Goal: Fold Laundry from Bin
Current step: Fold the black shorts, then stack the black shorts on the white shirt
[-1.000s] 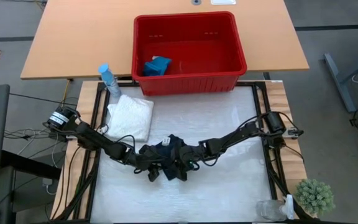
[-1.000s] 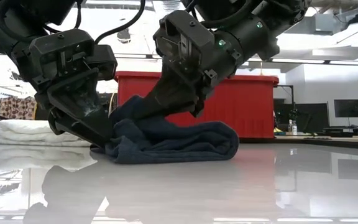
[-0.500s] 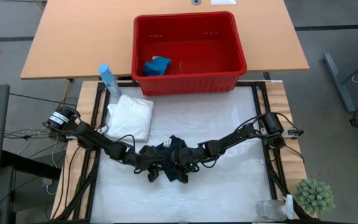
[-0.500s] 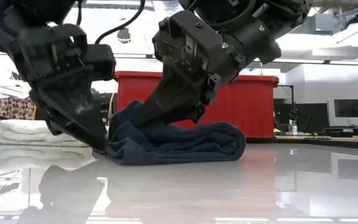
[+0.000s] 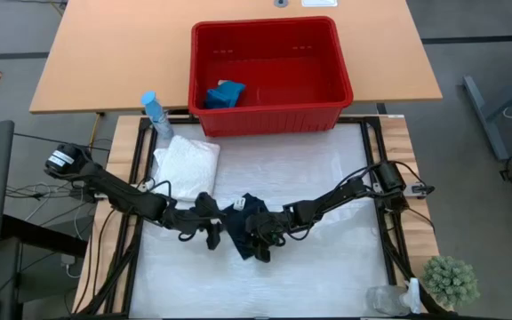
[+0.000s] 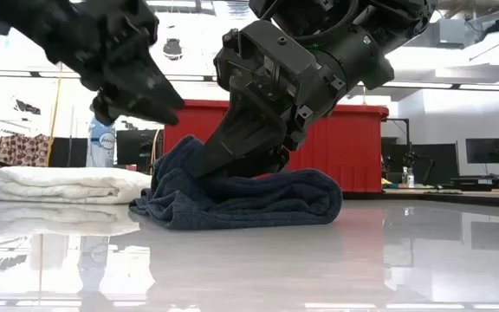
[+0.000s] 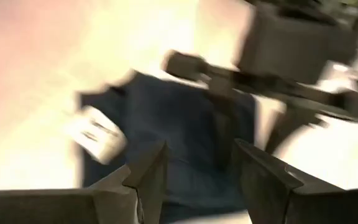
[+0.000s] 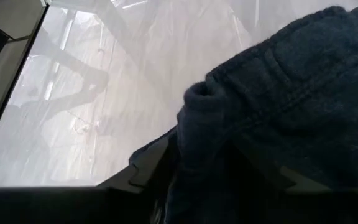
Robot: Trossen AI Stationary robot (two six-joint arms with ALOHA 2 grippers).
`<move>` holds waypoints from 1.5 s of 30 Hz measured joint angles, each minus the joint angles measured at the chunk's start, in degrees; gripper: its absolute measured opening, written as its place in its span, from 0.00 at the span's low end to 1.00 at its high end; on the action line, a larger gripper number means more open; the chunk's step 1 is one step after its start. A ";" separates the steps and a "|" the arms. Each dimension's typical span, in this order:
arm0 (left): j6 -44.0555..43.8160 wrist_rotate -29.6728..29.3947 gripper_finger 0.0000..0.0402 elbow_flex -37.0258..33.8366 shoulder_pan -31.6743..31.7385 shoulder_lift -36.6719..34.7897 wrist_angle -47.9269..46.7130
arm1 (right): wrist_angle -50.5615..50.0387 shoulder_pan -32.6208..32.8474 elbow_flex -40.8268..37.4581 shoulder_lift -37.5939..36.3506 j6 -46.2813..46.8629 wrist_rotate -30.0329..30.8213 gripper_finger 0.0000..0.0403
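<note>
Navy cloth (image 6: 232, 195) lies bunched between my two hands on the glossy white surface (image 5: 327, 267). My right hand (image 5: 260, 233) presses into it, fingers parted around a fold; my left hand (image 5: 210, 227) hangs open just beside it, holding nothing. The folded white laundry (image 5: 188, 169) sits near, the teal piece (image 5: 225, 93) in the red bin (image 5: 327, 98).

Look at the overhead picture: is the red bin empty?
No, a small teal-blue cloth lies inside the red bin, near its left wall.
</note>
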 joint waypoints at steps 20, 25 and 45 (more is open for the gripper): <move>0.22 7.20 0.42 -0.22 2.05 18.14 10.11 | -0.86 0.77 0.00 -0.11 2.00 -0.02 0.48; -0.33 9.51 0.42 -0.20 2.05 19.51 9.81 | -1.50 0.68 -0.04 -2.12 4.18 -3.20 0.50; -1.90 8.57 0.42 -0.24 2.11 19.55 9.88 | -38.38 -2.78 -0.05 -16.21 33.78 8.59 0.49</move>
